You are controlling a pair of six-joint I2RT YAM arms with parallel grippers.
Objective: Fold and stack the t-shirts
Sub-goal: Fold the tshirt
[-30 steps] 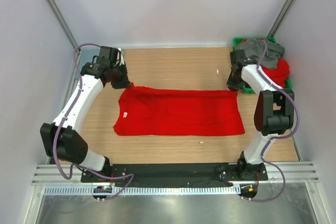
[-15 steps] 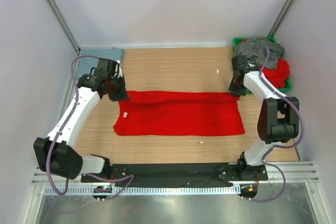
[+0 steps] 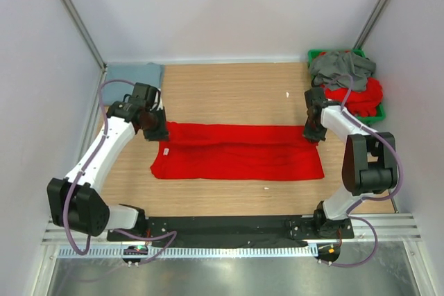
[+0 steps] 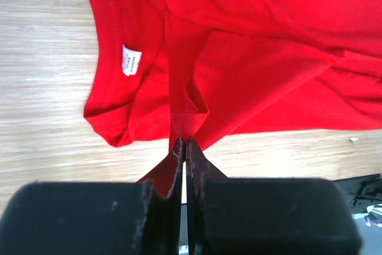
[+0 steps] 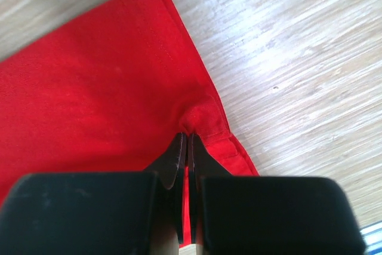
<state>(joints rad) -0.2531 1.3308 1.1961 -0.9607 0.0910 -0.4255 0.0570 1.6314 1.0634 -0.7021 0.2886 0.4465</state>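
One red t-shirt spread, green bin far right

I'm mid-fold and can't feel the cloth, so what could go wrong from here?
1. Slip: the left gripper and right gripper each pinch only a thin bit of the red shirt at its edge, right at the fingertips, so a tug may pull it free.
2. Creases: the cloth beside the left pinch is bunched into ridges, so the fold may land wrinkled.
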